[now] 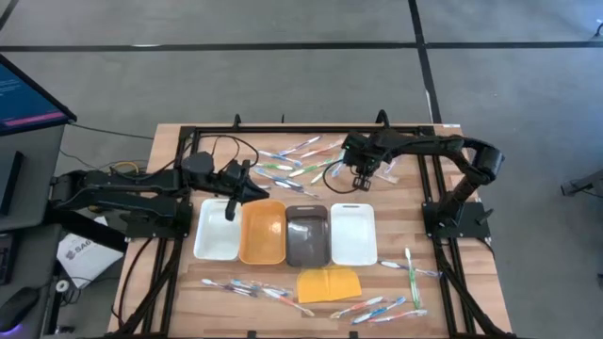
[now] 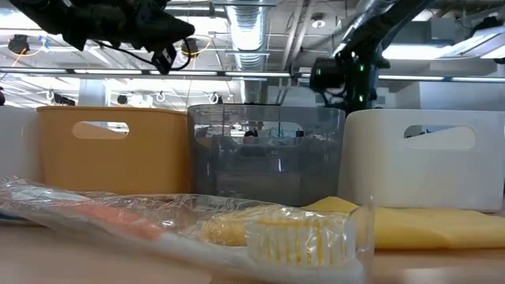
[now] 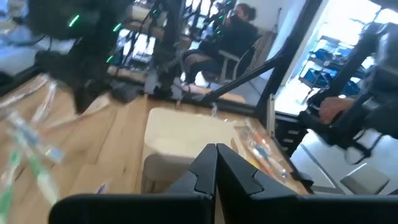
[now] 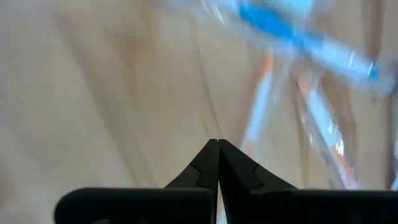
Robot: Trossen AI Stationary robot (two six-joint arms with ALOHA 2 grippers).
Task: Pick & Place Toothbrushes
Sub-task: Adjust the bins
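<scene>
Table [image 1: 170, 151]: wooden top inside a black frame, seen whole only from the high view.
Row of trays: the landmark, in the middle of the table – white tray [image 1: 216, 229], orange tray [image 1: 263, 232], grey tray [image 1: 306, 235], second white tray [image 1: 353, 234]. The low view shows them as walls with handle slots, which the high view does not show.
Left arm: reaches from the left side; the left gripper [image 1: 233, 213] hangs over the back edge of the orange tray, fingers pressed together, holding nothing. Its wrist view looks over a pale tray toward a seated person [image 3: 239, 31] in the room – no other view shows this.
Right arm: bends in from the right; the right gripper [image 1: 360, 184] hovers just behind the second white tray, fingers pressed together, nothing between them.
Yellow pad [image 1: 329, 283]: just in front of the grey tray.
Toothbrushes: wrapped; one group [image 1: 297, 162] lies behind the trays between the two grippers, others [image 1: 256, 291] in front of the trays on both sides of the pad. In the low view one wrapped toothbrush [image 2: 300, 237] lies very close, bristle head clear.
Right wrist view: only blurred toothbrushes [image 4: 298, 37] on the wood.
</scene>
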